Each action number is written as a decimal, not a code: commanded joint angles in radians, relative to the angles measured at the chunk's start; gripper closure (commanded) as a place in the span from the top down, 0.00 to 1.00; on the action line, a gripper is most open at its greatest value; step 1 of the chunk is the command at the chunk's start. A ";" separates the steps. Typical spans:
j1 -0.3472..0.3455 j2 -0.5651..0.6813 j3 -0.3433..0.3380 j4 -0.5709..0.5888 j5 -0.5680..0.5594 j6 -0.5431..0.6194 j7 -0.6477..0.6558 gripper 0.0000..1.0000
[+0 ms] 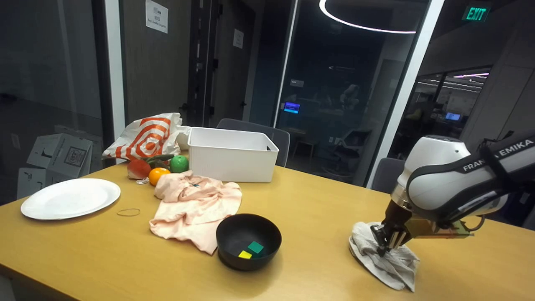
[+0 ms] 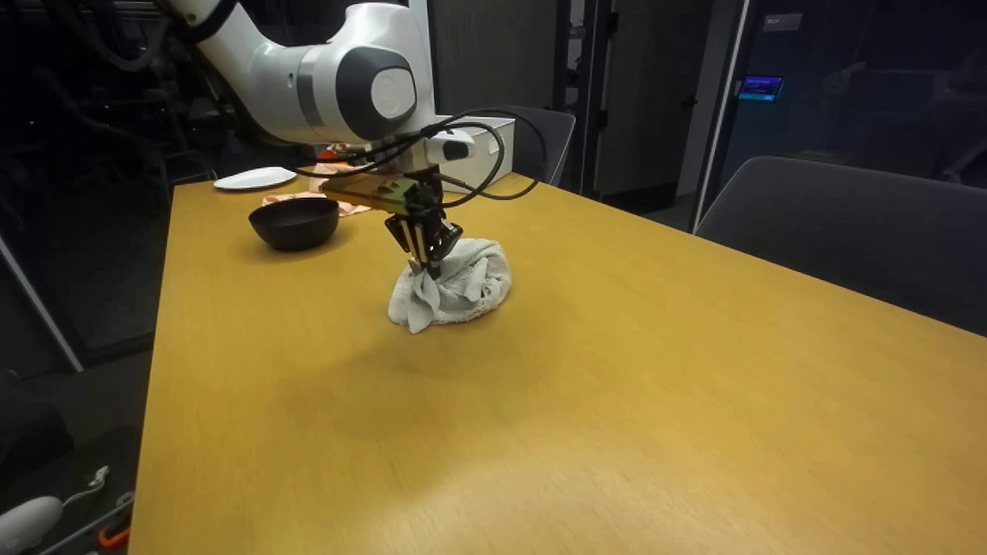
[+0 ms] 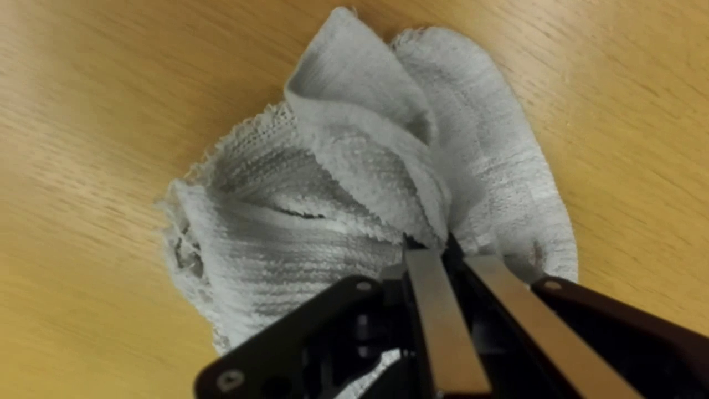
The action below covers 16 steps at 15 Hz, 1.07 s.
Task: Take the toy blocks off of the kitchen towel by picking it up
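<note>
The claw (image 3: 433,247) pinches a fold of the crumpled kitchen towel (image 3: 354,183) directly beneath it, right of the black bowl (image 2: 294,230).

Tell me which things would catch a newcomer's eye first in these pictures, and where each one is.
Most likely the white robot arm first, at the right of an exterior view, its gripper pinching a crumpled grey-white towel on the table. Next comes the black bowl near the pink cloth, with a yellow piece and a green piece inside. Behind them in that view, the bag with orange rings is beside the white box.
</note>
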<state>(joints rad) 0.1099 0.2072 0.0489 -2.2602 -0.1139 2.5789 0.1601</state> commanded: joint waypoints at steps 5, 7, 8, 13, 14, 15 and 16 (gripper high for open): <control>0.099 -0.065 -0.115 0.069 -0.471 -0.031 0.305 0.07; 0.101 -0.042 -0.100 0.122 -0.645 -0.040 0.426 0.07; 0.107 -0.029 -0.092 0.149 -0.704 -0.045 0.466 0.07; 0.151 0.105 -0.048 0.321 -0.970 -0.063 0.645 0.04; 0.164 0.128 -0.049 0.352 -1.039 -0.082 0.688 0.04; 0.179 0.153 -0.053 0.386 -1.130 -0.110 0.733 0.04; 0.183 0.175 -0.050 0.410 -1.195 -0.130 0.755 0.04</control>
<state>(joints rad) 0.2658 0.2971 0.0002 -1.9723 -1.1348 2.5121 0.8218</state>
